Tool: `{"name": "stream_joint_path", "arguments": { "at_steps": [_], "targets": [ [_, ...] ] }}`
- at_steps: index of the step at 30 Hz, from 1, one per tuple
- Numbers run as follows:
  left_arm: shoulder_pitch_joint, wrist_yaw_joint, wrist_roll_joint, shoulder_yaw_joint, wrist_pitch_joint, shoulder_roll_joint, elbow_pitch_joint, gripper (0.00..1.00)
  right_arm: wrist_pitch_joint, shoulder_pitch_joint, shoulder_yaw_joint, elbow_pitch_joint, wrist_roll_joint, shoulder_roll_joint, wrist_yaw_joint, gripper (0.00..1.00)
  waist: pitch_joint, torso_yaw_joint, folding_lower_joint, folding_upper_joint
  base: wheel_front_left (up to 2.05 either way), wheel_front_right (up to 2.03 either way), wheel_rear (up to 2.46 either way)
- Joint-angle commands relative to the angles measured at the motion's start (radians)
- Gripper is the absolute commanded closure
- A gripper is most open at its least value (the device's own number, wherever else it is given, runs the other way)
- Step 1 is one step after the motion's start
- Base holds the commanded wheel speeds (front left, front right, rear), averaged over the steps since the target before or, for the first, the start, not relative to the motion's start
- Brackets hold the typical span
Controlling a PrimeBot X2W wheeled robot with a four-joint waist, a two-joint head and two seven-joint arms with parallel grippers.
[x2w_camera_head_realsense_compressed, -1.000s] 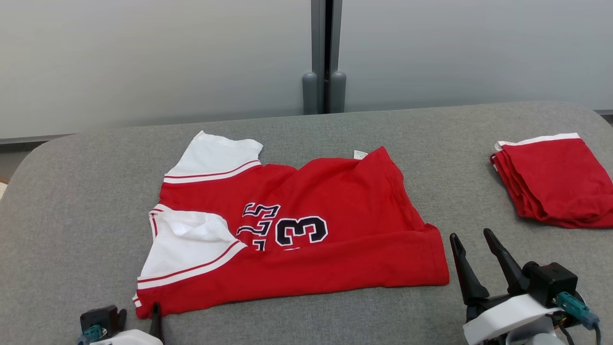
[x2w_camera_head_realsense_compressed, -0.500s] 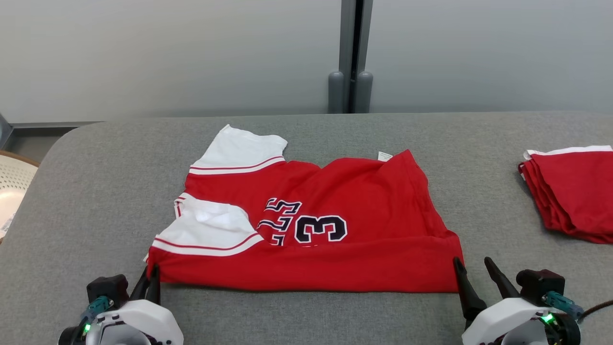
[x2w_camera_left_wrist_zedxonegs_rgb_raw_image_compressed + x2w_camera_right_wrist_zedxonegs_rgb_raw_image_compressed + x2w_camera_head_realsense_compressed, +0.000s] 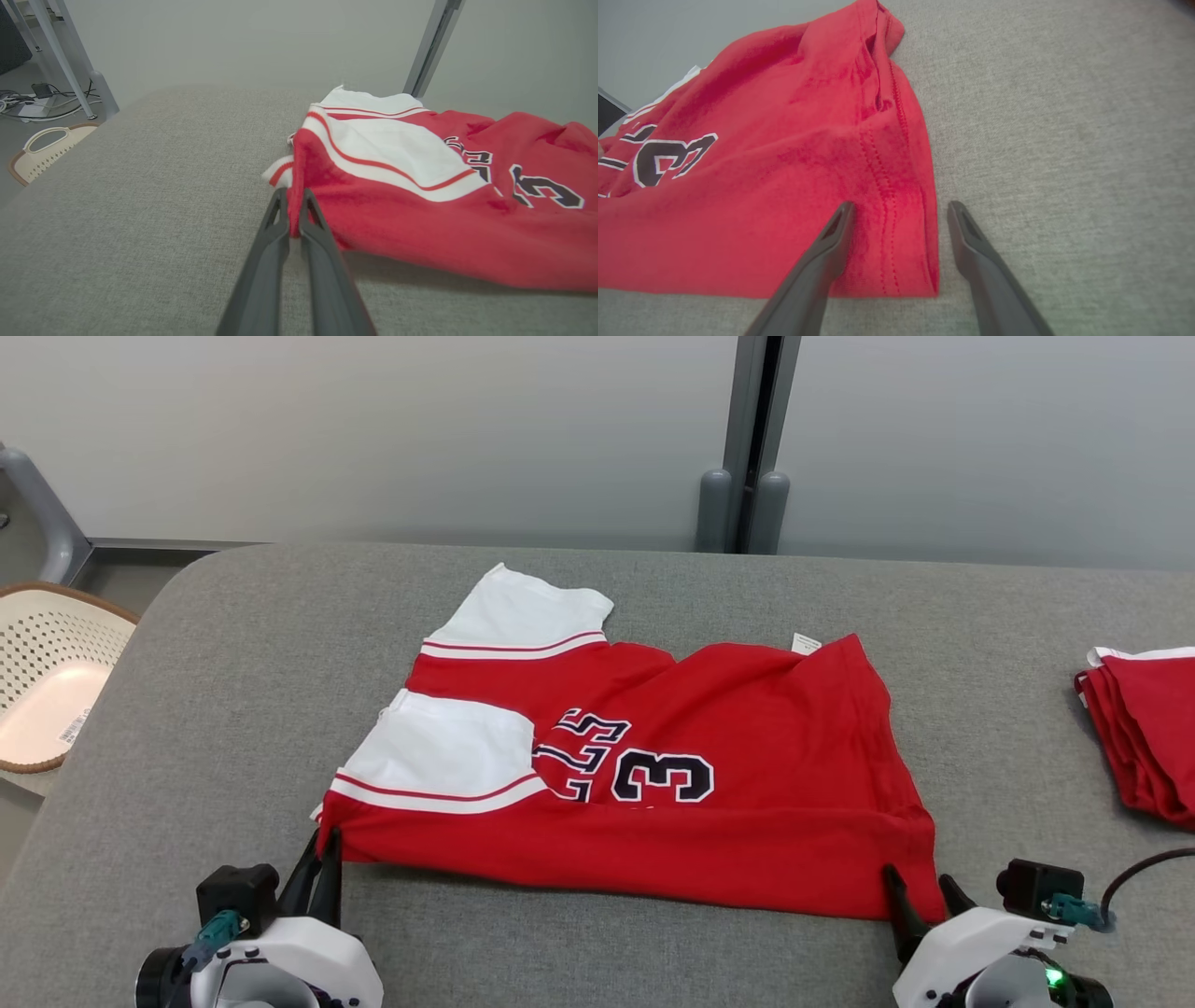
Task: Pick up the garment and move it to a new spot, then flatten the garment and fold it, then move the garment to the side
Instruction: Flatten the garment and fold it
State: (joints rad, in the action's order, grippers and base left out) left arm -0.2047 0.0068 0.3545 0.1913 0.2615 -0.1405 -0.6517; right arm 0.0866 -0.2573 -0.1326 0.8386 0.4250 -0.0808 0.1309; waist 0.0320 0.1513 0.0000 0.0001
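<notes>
Lying apart: one garment (image 3: 747, 728), one pile (image 3: 1146, 733)

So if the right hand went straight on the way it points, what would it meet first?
The near corner of the red shirt: the open right hand straddles its hem, so cloth would enter the gap. Height above it is unclear.

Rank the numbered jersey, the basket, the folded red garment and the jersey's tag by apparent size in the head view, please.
1. numbered jersey
2. basket and folded red garment: about alike, both cut off by the frame edge
3. tag, by far smallest
</notes>
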Motion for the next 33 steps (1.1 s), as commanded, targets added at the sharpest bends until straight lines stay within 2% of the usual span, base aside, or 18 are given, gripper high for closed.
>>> {"name": "stream_joint_path", "arguments": {
  "at_steps": [1, 2, 3, 4, 11, 16, 25, 33],
  "targets": [
    [0.011, -0.001, -0.006, -0.001, 0.004, -0.004, 0.005, 1.00, -0.029, -0.002, -0.009, 0.027, 0.024, 0.012, -0.001, 0.00, 0.002, 0.002, 0.0000, -0.0001, 0.00, 0.00, 0.00],
    [0.011, -0.002, -0.008, 0.000, 0.004, -0.004, 0.005, 1.00, -0.033, -0.007, -0.019, 0.033, 0.033, 0.017, -0.001, 0.38, 0.003, 0.003, 0.0000, -0.0001, 0.00, 0.00, 0.00],
    [0.011, -0.002, -0.009, 0.001, 0.004, -0.004, 0.003, 1.00, -0.028, -0.012, -0.029, 0.036, 0.037, 0.020, 0.000, 0.87, 0.004, 0.003, 0.0000, -0.0001, 0.00, 0.00, 0.00],
    [0.011, -0.002, -0.010, 0.001, 0.004, -0.005, 0.001, 1.00, -0.019, -0.016, -0.038, 0.036, 0.038, 0.020, 0.000, 1.00, 0.003, 0.002, 0.0000, -0.0001, 0.00, 0.00, 0.00],
    [0.027, -0.003, -0.013, 0.004, 0.004, -0.009, -0.019, 1.00, 0.100, -0.041, -0.052, 0.036, 0.001, -0.027, -0.001, 1.00, -0.025, -0.013, 0.0000, -0.0001, 0.00, 0.00, 0.00],
    [0.033, -0.008, -0.026, 0.027, 0.004, -0.004, -0.034, 1.00, 0.126, -0.034, -0.055, 0.067, -0.049, -0.063, -0.001, 1.00, -0.047, -0.021, 0.0000, -0.0001, 0.00, 0.00, 0.00],
    [0.084, -0.005, -0.036, 0.049, 0.004, -0.016, -0.020, 1.00, 0.079, 0.020, -0.058, 0.051, -0.025, -0.081, -0.001, 1.00, -0.071, -0.028, 0.0000, -0.0001, 0.00, 0.00, 0.00],
    [0.194, -0.001, -0.034, 0.076, -0.031, -0.035, 0.063, 1.00, -0.015, 0.120, -0.057, -0.057, 0.019, -0.106, -0.001, 1.00, -0.081, -0.028, 0.0000, -0.0001, 0.00, 0.00, 0.00]
  ]
}}
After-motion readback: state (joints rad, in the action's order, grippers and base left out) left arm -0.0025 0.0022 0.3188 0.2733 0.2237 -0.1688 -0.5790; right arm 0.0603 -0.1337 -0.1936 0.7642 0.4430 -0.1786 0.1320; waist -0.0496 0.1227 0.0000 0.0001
